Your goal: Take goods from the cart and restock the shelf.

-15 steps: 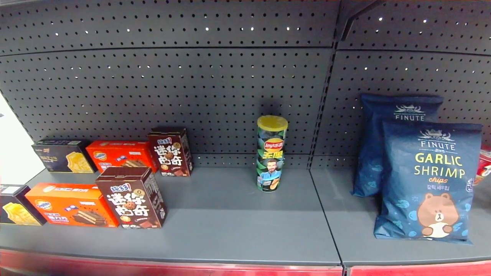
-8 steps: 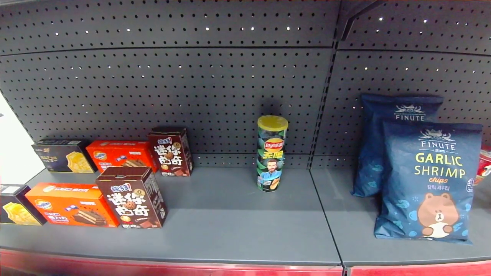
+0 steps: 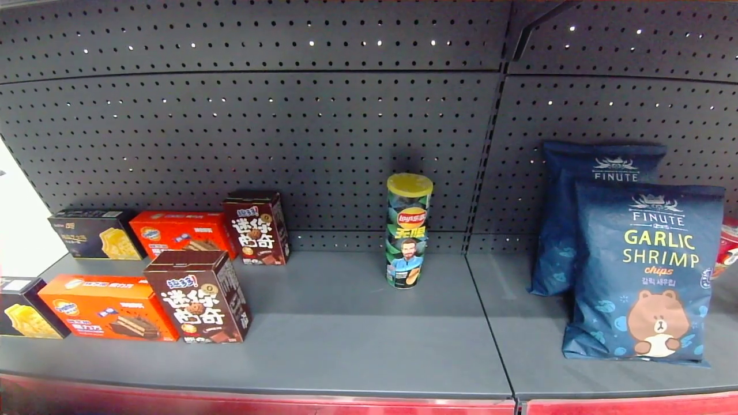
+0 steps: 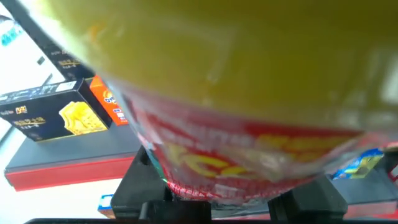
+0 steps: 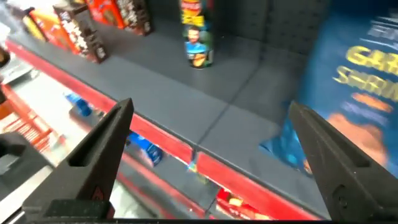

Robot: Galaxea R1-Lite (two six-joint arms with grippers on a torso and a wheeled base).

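Left gripper (image 4: 224,202) is clamping a round can with a yellow lid and red printed wrap (image 4: 236,124), jaws tight on its sides. It's hanging in front of the grey metal shelf (image 3: 346,346), near a flat black box with a yellow picture (image 4: 56,115). Right gripper (image 5: 211,155) is spread wide, holding nothing, facing the shelf. I'm seeing a green cardboard tube with a yellow plastic lid (image 3: 408,230) standing upright by the perforated dark back panel (image 3: 259,115), its label showing a red oval logo and a cartoon man. Two glossy dark blue chip bags (image 3: 643,271) are leaning on the right, the front one printed with yellow lettering and a brown bear. Brown cartons (image 3: 199,297) and orange cartons (image 3: 106,308) are sitting in two rows on the left.
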